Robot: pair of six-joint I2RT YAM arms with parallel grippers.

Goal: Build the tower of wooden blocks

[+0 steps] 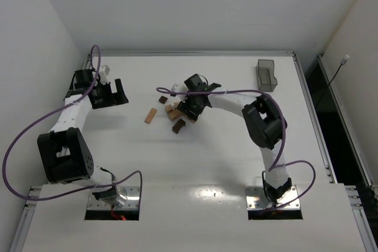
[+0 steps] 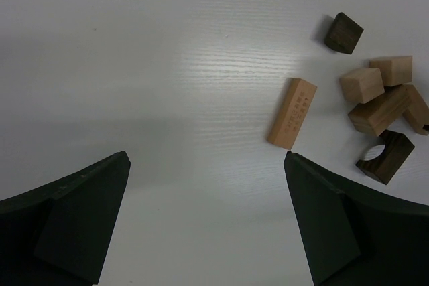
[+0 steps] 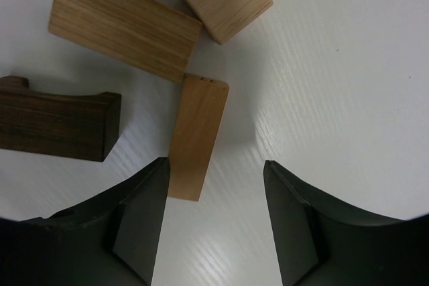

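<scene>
The wood blocks lie loose in a small cluster on the white table; no stack stands. In the top view a tan bar point(image 1: 151, 115), a dark cube point(image 1: 162, 100) and a dark notched piece point(image 1: 178, 126) show. My right gripper point(image 1: 189, 110) hangs over the cluster, open and empty. In the right wrist view point(image 3: 214, 165) a narrow tan bar point(image 3: 196, 136) lies against the tip of its left finger, next to a wide tan block point(image 3: 123, 22), a tan cube point(image 3: 226, 0) and the dark notched piece point(image 3: 57, 125). My left gripper point(image 1: 109, 94) is open and empty, left of the blocks point(image 2: 208, 165).
The left wrist view shows the tan bar point(image 2: 292, 112), the dark cube point(image 2: 344, 33), two tan cubes point(image 2: 361, 85) and the notched piece point(image 2: 385, 157) to the right of the fingers. A translucent grey tray point(image 1: 267, 75) stands at the back right.
</scene>
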